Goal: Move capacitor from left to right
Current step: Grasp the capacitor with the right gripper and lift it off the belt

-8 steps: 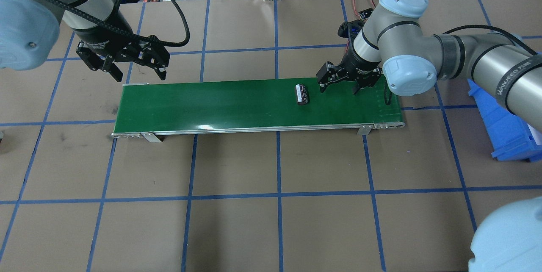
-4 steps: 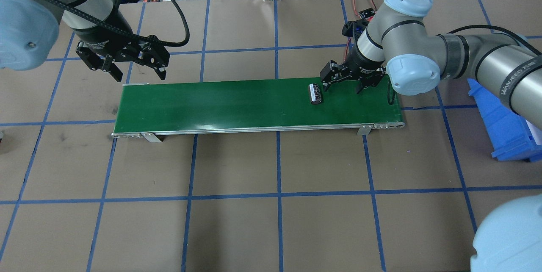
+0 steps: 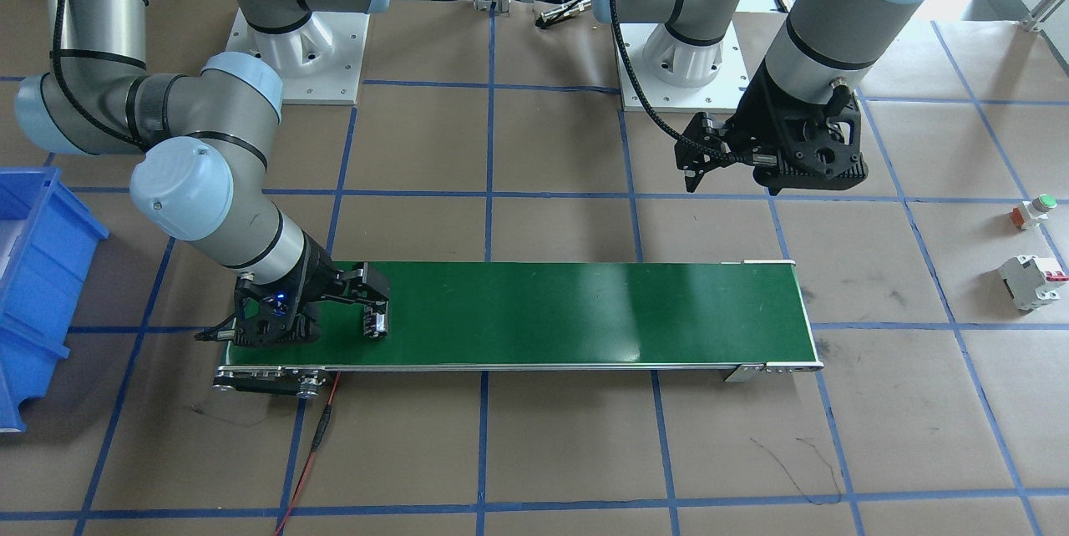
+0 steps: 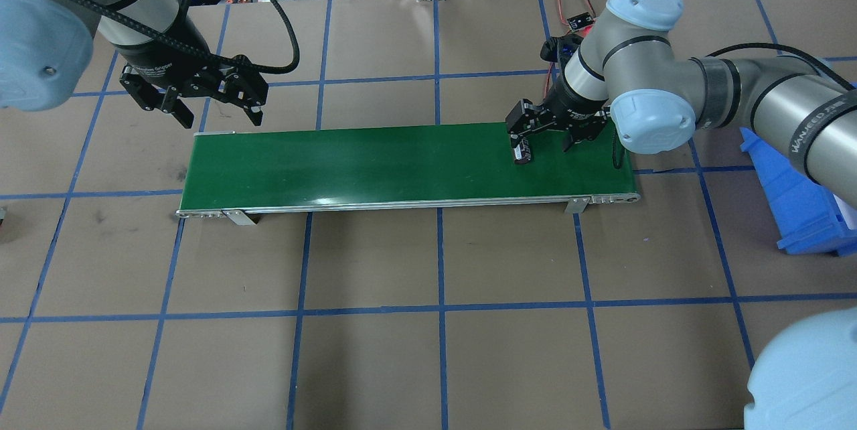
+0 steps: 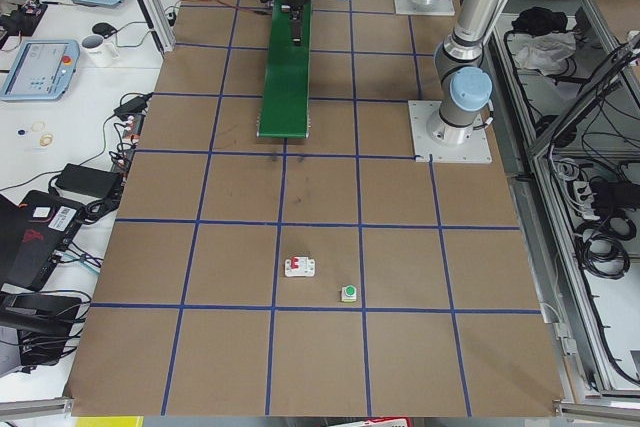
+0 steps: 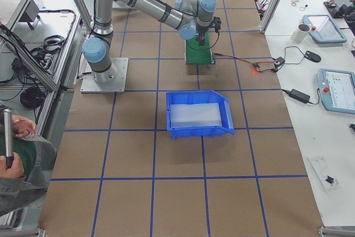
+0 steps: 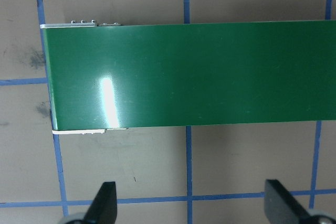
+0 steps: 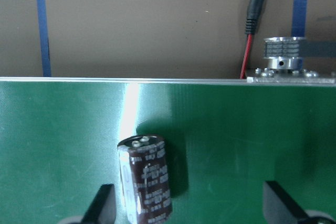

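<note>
Right claw (image 4: 543,140), fingers spread wide, sits low over the right end of the long green conveyor belt (image 4: 375,162) as the small black cylindrical capacitor (image 4: 523,151) arrives between them, carried along from mid-belt within the past second. It lies on its side, seemingly ready for pickup. Left claw (image 4: 221,116) hangs parted beyond the belt's left end.

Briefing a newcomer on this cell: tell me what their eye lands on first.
The long green conveyor belt across the middle of the brown gridded table dominates. Near its right end a black capacitor lies on the belt between the open fingers of the right gripper, close to one finger. The left gripper, also open, hovers empty beside the belt's left end.
</note>
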### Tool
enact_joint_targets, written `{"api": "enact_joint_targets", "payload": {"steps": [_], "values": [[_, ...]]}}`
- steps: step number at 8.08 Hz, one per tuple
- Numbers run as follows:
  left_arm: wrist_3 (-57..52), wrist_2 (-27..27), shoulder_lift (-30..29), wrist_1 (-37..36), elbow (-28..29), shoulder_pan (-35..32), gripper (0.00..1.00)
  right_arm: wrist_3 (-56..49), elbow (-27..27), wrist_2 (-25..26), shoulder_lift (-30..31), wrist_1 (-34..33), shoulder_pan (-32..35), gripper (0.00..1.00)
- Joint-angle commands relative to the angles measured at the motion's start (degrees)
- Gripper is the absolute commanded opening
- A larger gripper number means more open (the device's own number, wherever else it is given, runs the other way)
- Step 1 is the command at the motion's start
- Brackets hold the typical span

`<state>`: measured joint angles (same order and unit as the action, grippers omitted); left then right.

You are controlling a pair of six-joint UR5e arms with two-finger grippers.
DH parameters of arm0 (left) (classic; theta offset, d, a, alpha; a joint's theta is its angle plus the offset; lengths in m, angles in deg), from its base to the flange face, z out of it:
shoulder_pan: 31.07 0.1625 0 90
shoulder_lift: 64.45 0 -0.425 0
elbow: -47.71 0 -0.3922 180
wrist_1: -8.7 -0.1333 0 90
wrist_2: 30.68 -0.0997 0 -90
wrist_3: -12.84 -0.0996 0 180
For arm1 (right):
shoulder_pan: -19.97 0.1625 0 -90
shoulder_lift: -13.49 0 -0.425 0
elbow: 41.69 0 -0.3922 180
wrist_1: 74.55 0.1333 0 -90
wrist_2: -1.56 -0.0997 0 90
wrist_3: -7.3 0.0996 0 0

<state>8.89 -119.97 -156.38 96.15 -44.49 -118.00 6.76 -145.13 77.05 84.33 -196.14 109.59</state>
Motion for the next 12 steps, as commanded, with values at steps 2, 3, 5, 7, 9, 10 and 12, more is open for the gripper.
{"api": "enact_joint_targets", "payload": {"steps": [2, 3, 5, 7, 9, 10, 12], "values": [[0.0, 0.0, 0.0, 0.0, 0.0, 0.0, 1.00, 0.0, -1.9, 0.3, -0.2, -0.2, 0.0, 0.91], [0.0, 0.0, 0.0, 0.0, 0.0, 0.0, 1.00, 0.0, -1.9, 1.0, -0.1, -0.2, 0.0, 0.67], [0.0, 0.0, 0.0, 0.0, 0.0, 0.0, 1.00, -0.2, -1.3, 1.4, 0.2, 0.5, -0.2, 0.12], [0.0, 0.0, 0.1, 0.0, 0.0, 0.0, 1.00, -1.0, 0.3, 1.6, 1.7, 3.7, -2.2, 0.00], [0.0, 0.0, 0.1, 0.0, 0.0, 0.0, 1.00, -4.0, 5.2, 4.8, 2.5, 9.7, -3.0, 0.00], [0.0, 0.0, 0.1, 0.0, 0.0, 0.0, 1.00, -5.4, 6.0, 5.9, 3.0, 10.1, -4.7, 0.00], [0.0, 0.0, 0.1, -0.1, 0.0, 0.0, 1.00, -10.5, 7.2, 9.6, 5.8, 14.9, -9.4, 0.00]]}}
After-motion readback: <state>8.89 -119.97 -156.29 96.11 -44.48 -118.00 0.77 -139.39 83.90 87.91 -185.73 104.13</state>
